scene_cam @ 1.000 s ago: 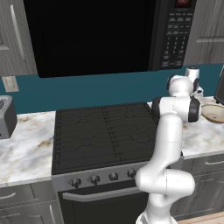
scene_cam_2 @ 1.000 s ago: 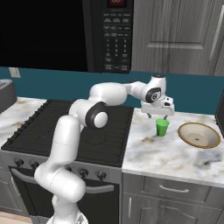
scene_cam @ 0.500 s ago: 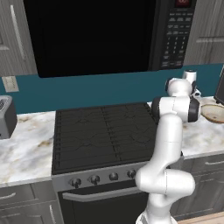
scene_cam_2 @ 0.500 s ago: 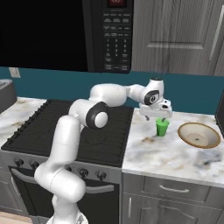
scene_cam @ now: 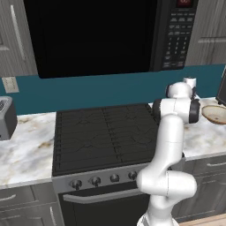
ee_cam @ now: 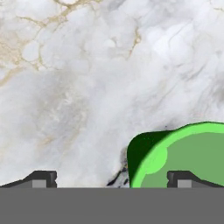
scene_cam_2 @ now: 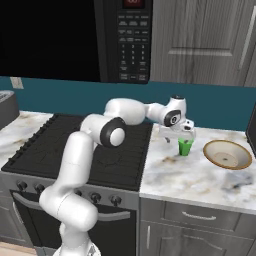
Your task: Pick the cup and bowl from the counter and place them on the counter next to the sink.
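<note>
Right base view shows the white arm reaching across the black stovetop point(scene_cam_2: 85, 145) to the marble bench point(scene_cam_2: 200, 172), with the tool point(scene_cam_2: 182, 136) hanging just above the small bright-green cup point(scene_cam_2: 185, 147). The cup stands upright on the bench, close to the stovetop's right edge and near the teal back wall. To its right, apart from it, the wide tan bowl point(scene_cam_2: 227, 154) sits flat on the same bench, its browner inside facing up.

Hand view looks straight down at the veined marble: the cup point(ee_cam: 183, 157) fills the lower right corner, its rim and green inside seen from above. The two dark fingertips point(ee_cam: 40, 178) stand spread wide; the right one overlaps the cup's opening, the left one is over bare marble, so the cup is off-centre toward the right finger. Nothing is pinched between them.

Left base view has the arm's elbow covering the cup; the bowl point(scene_cam: 215, 114) shows at the right edge on the bench point(scene_cam: 198, 137). A black microwave point(scene_cam_2: 125, 40) hangs above the stovetop, and a grey toaster point(scene_cam: 5, 117) stands at the far left.
</note>
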You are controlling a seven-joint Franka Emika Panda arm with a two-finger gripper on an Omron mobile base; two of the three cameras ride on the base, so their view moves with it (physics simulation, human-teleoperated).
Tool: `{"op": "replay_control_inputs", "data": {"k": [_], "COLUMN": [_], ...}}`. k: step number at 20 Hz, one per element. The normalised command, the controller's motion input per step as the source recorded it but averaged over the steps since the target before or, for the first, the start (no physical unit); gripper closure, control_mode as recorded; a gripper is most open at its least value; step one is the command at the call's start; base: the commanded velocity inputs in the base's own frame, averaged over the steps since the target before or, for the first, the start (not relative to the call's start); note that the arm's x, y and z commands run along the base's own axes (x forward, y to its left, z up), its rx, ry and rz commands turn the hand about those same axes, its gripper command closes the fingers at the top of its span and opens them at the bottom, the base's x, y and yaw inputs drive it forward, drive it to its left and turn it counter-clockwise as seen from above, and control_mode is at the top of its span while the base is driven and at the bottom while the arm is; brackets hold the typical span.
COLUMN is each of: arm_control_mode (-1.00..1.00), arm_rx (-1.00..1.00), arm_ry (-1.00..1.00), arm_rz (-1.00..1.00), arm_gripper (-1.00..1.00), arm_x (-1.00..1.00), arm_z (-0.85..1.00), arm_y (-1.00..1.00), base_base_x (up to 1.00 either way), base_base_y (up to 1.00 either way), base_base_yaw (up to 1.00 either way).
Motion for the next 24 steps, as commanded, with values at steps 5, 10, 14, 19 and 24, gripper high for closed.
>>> {"op": "replay_control_inputs", "data": {"k": [5, 10, 14, 19, 24], "arm_control_mode": [-1.00, -1.00, -1.00, -1.00, -1.00], "arm_rx": [0.00, 0.00, 0.00, 0.00, 0.04], "arm_ry": [0.00, 0.00, 0.00, 0.00, -0.10], "arm_rz": [0.00, 0.00, 0.00, 0.00, 0.01], "arm_gripper": [-1.00, 1.00, 1.00, 1.00, 1.00], "arm_x": [0.01, 0.00, 0.00, -0.11, -0.87], "arm_z": [-0.16, 0.00, 0.00, 0.00, 0.04], "arm_y": [0.00, 0.00, 0.00, 0.00, 0.00], "base_base_x": [0.00, 0.00, 0.00, 0.00, 0.00], "base_base_y": [0.00, 0.00, 0.00, 0.00, 0.00], "base_base_yaw": [0.00, 0.00, 0.00, 0.00, 0.00]}}
